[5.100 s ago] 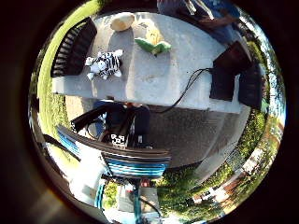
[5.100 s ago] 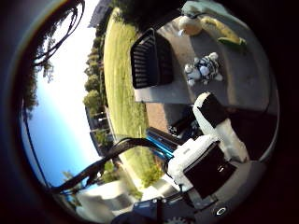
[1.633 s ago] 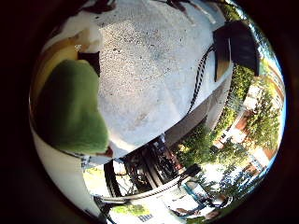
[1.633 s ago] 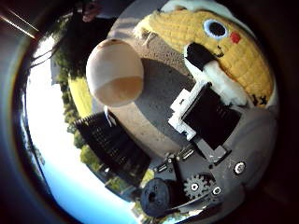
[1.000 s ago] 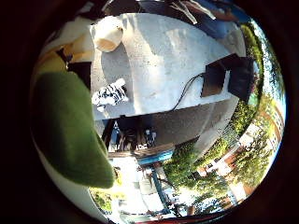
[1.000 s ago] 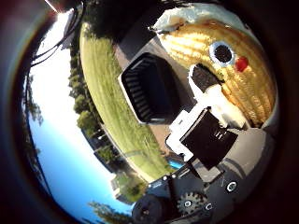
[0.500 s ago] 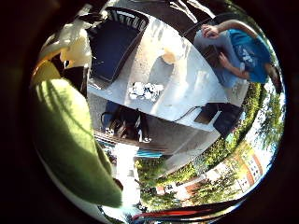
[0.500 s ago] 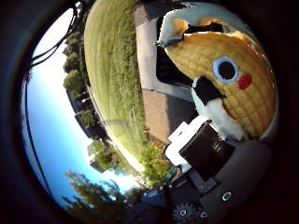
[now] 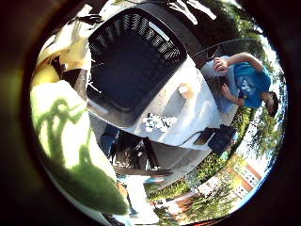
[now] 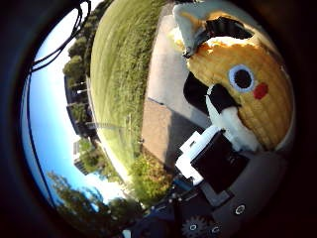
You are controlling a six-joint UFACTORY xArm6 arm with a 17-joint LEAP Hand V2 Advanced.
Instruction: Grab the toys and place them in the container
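Observation:
My right hand (image 10: 218, 164) is shut on a yellow corn plush toy (image 10: 243, 84) with an eye and a red cheek, held close against the palm. Its green husk (image 9: 71, 151) fills one side of the little finger side palm view. That view looks down into the black slatted container (image 9: 155, 30), which stands on the pale table (image 9: 193, 113) right below the hand. A zebra toy (image 9: 160, 121) and a tan egg toy (image 9: 186, 90) lie on the table beside the container.
A black box (image 9: 224, 139) sits at the table's far edge. A paved strip and lawn (image 10: 124, 69) lie beyond the table in the thumb side palm view.
The hand closed on the corn toy and lifted it off the table. It has carried the toy across, so the container now fills much of the little finger side palm view.

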